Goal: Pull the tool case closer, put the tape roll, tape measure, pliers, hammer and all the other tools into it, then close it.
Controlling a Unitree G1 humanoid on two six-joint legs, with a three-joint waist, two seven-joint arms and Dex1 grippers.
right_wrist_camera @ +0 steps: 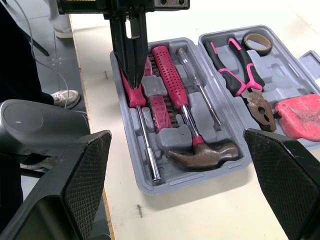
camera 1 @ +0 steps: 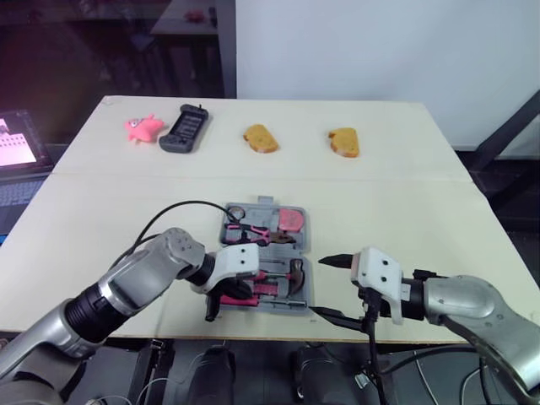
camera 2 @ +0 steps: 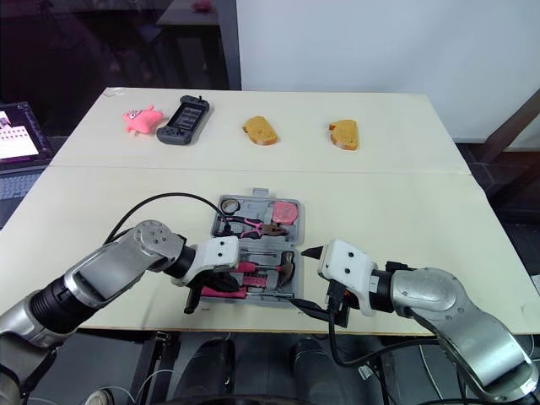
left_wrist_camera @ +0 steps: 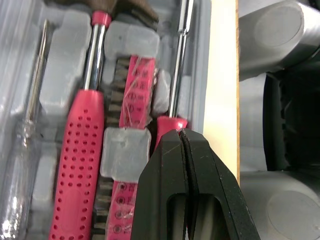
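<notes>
The grey tool case [camera 1: 307, 245] lies open near the table's front edge. Its far half holds the tape roll [right_wrist_camera: 257, 42], the pink-handled pliers [right_wrist_camera: 240, 75] and the pink tape measure [right_wrist_camera: 300, 115]. In its near half lie the hammer [right_wrist_camera: 200, 150], a clear screwdriver [right_wrist_camera: 195, 75] and a pink-handled driver [right_wrist_camera: 132, 95]. My left gripper [camera 1: 213, 310] is shut, its tips resting on that driver's handle at the case's near left corner. To the right of the case my right gripper [camera 1: 336, 287] stands wide open with nothing in it.
Along the back of the table lie a pink toy [camera 1: 145, 127], a black game controller [camera 1: 186, 129] and two bread pieces [camera 1: 261, 138] [camera 1: 344, 142]. A laptop [camera 1: 17, 148] sits off the table's left side. The case is close to the front edge.
</notes>
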